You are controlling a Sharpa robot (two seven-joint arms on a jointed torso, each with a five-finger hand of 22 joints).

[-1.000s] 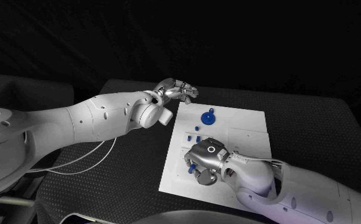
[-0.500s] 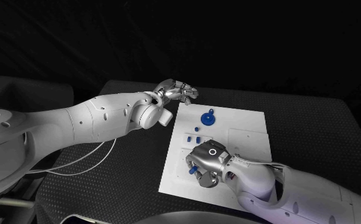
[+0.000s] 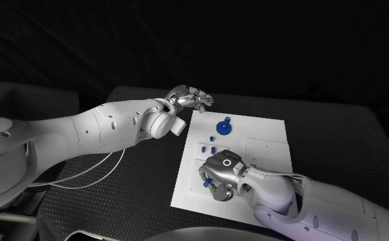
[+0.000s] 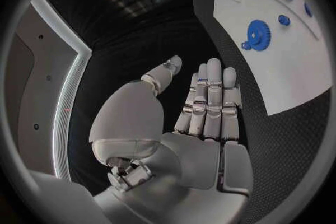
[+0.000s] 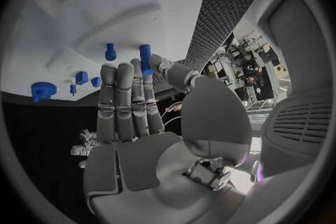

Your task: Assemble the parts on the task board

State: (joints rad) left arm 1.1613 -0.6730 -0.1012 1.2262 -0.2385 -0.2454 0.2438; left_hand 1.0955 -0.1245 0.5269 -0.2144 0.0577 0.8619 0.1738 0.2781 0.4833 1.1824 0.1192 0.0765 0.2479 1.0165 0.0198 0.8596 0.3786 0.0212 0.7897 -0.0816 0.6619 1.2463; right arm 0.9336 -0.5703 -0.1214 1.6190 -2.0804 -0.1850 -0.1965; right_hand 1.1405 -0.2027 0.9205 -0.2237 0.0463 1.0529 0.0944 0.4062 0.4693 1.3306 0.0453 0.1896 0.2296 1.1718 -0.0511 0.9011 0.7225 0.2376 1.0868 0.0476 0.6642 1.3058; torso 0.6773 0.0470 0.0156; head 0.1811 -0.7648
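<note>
Silver right hand [image 3: 222, 175] pinches a small blue cylindrical peg [image 5: 145, 59] over the white task board [image 3: 263, 168]; left hand [image 3: 190, 98] hovers, fingers together, empty.

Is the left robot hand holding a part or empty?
Empty. The left robot hand hovers with fingers straight and nothing in it, off the task board, far from the blue gear.

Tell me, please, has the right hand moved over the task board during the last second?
No: the right hand has stayed about where it was over the task board.
</note>
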